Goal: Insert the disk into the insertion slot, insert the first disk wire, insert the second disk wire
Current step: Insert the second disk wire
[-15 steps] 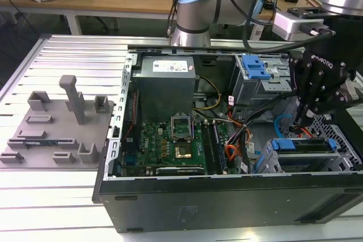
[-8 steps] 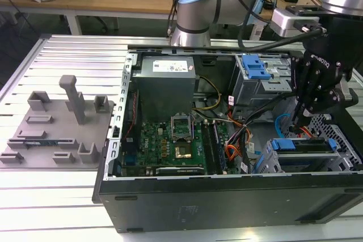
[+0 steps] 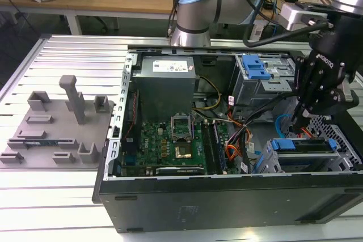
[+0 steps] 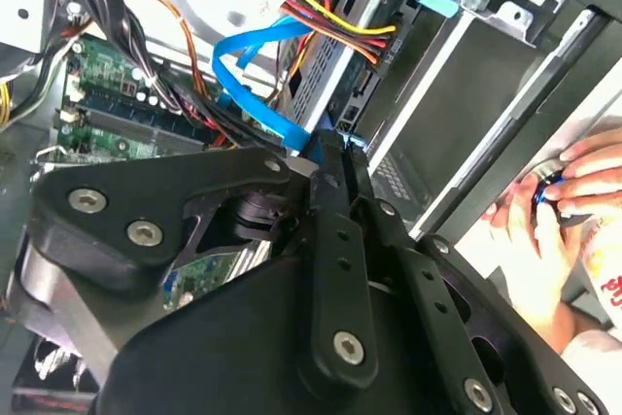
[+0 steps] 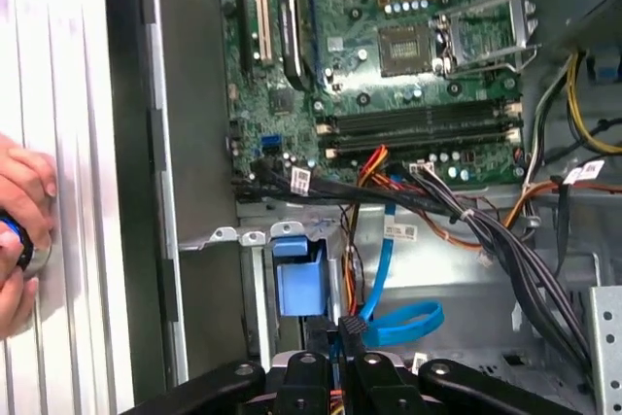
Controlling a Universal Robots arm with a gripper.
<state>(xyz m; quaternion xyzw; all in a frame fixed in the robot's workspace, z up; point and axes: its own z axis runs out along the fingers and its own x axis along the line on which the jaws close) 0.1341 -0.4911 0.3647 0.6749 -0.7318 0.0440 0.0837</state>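
The disk [image 3: 306, 146], in its blue carrier, lies inside the insertion slot [image 3: 340, 140] at the exterior view's right. My gripper [image 3: 297, 122] hangs just beyond its far end. In both wrist views the fingers are nearly closed. The second disk wire [image 4: 248, 70], a glossy blue cable, loops [image 5: 406, 322] down and ends right at my fingertips [image 4: 333, 148]; its plug is hidden between them. The first disk wire [image 4: 335, 18], a red, yellow and black bundle, runs to the back of the drive cage.
The open computer case [image 3: 227, 196] holds a motherboard [image 5: 408, 55], black cable bundles [image 5: 505, 240] and a second grey cage with a blue latch [image 3: 255, 67]. A person's hand [image 5: 19, 230] rests outside the case wall. A grey fixture plate [image 3: 57, 123] lies on the exterior view's left.
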